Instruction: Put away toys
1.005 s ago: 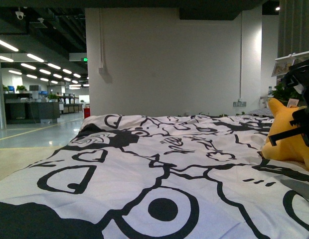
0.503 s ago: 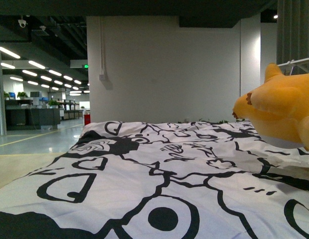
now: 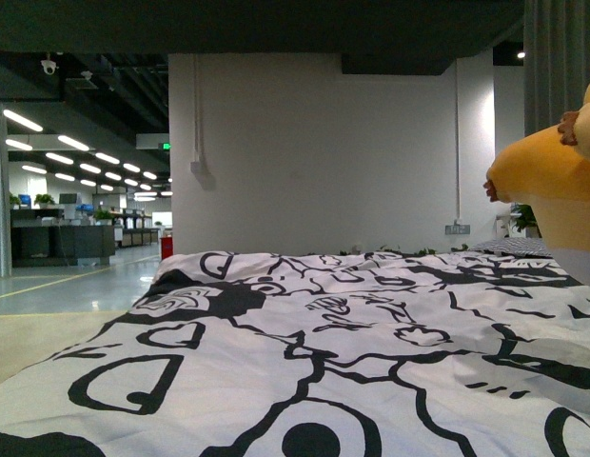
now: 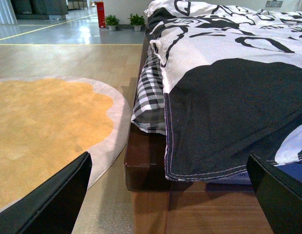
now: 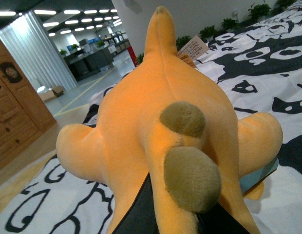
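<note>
The right gripper (image 5: 175,217) is clamped on the plush toy (image 5: 165,107); its dark fingers (image 5: 136,210) show only under the toy's body. The left gripper (image 4: 165,195) is spread wide with nothing between its fingers, and hangs off the wooden corner of the bed frame (image 4: 141,165).

In the front view the plush toy (image 3: 547,181) is in the air at the right edge, clear above the duvet (image 3: 324,333). The black-and-white cartoon duvet lies open across the whole bed as far as the white wall (image 3: 324,152). Beside the frame are bare wooden floor and a round orange rug (image 4: 44,126).

The toy is fuzzy orange-yellow, with stubby limbs, two dull brown round pads (image 5: 192,178) and a paper tag (image 5: 192,48) near its pointed tip.
</note>
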